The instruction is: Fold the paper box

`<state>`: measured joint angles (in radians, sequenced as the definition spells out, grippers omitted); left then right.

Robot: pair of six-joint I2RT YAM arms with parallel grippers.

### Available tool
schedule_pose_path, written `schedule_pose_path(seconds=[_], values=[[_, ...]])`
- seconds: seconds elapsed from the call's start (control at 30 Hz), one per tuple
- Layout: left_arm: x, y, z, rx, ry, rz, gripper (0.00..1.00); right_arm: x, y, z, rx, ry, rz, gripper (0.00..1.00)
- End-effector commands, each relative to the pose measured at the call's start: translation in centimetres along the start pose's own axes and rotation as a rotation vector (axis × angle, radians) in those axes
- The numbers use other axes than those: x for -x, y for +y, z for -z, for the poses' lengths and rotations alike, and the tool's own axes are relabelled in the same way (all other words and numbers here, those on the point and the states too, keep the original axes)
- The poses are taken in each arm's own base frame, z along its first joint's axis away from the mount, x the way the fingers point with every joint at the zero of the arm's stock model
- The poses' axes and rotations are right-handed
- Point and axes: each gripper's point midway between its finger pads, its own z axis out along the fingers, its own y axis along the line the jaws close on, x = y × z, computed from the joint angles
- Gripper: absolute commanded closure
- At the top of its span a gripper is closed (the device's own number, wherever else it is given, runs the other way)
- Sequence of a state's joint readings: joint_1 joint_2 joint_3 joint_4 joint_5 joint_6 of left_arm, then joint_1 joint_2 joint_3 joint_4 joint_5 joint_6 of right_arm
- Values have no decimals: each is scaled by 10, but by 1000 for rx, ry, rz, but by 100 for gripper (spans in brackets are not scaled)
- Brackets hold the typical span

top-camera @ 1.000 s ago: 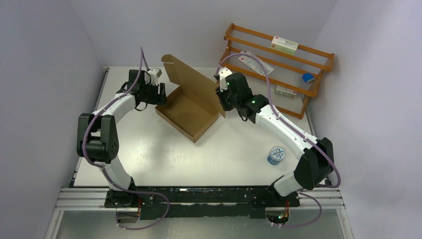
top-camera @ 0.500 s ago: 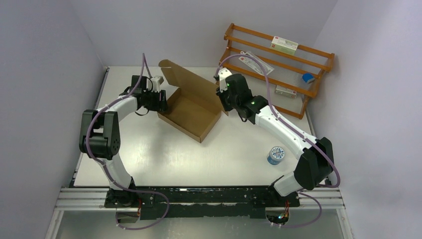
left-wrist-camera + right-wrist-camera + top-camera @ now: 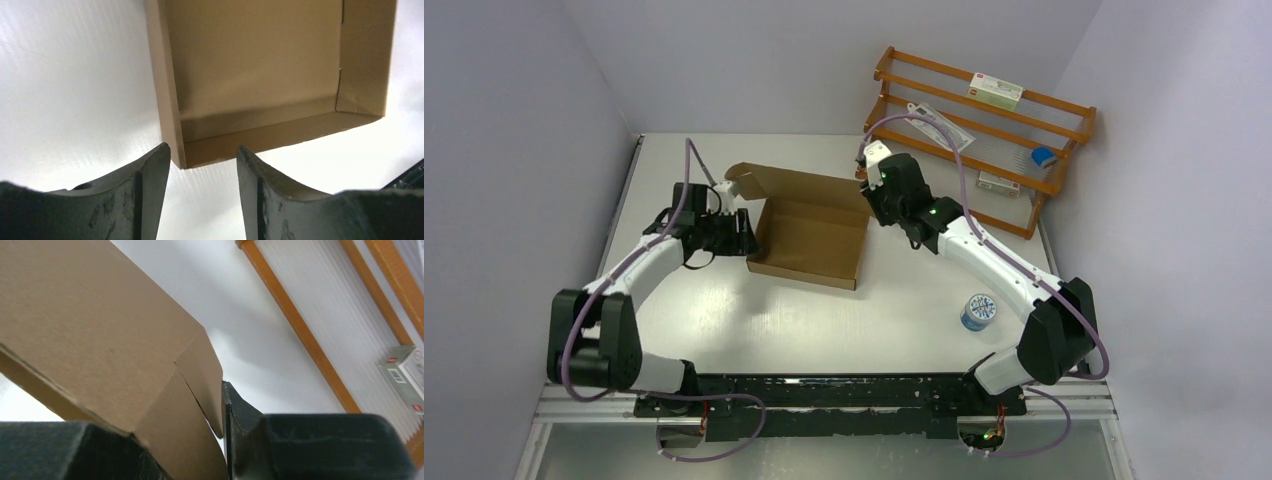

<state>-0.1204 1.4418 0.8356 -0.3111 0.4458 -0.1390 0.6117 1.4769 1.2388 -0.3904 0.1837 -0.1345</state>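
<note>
The paper box [image 3: 809,238], plain brown cardboard, sits open in the middle of the table with its walls up and its lid flap [image 3: 796,184] raised at the back. My left gripper [image 3: 744,236] is low at the box's left side. In the left wrist view it [image 3: 202,147] is open, and the near corner of the box [image 3: 179,159] lies just ahead of the fingertips, untouched. My right gripper [image 3: 870,204] is at the back right corner. In the right wrist view it [image 3: 160,412] is closed over a cardboard flap [image 3: 125,350] that presses against the right finger [image 3: 237,410].
An orange wooden rack [image 3: 1024,100] stands at the back right and holds small white cartons [image 3: 995,92] and a blue item [image 3: 1044,156]. Its rail [image 3: 295,325] runs close behind the right gripper. A round blue-and-white tin [image 3: 978,311] sits near the right arm.
The box has turned from a diagonal to nearly square with the table, and its lid flap has dropped lower. My left arm moved nearer and down to the box's left side.
</note>
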Motion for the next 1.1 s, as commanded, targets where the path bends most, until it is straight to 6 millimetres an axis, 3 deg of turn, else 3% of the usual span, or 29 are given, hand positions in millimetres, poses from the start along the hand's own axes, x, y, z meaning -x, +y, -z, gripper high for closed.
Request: schedule_pose_path(seconds=[0.0, 0.2, 0.5, 0.73, 0.87, 1.07], values=[[31, 6, 31, 123, -128, -74, 42, 6, -21, 8, -97, -40, 38, 69], [89, 14, 67, 254, -347, -294, 35, 6, -11, 5, -34, -42, 61, 65], [147, 0, 64, 158, -417, -603, 33, 9, -4, 8, 5, -71, 60, 64], [157, 0, 83, 115, -553, -852, 33, 9, -1, 8, 22, -80, 62, 64], [152, -19, 78, -14, -549, -981, 34, 12, 0, 8, 29, -87, 66, 65], [147, -28, 64, -139, -482, -1037, 39, 12, 3, 9, 51, -89, 71, 67]])
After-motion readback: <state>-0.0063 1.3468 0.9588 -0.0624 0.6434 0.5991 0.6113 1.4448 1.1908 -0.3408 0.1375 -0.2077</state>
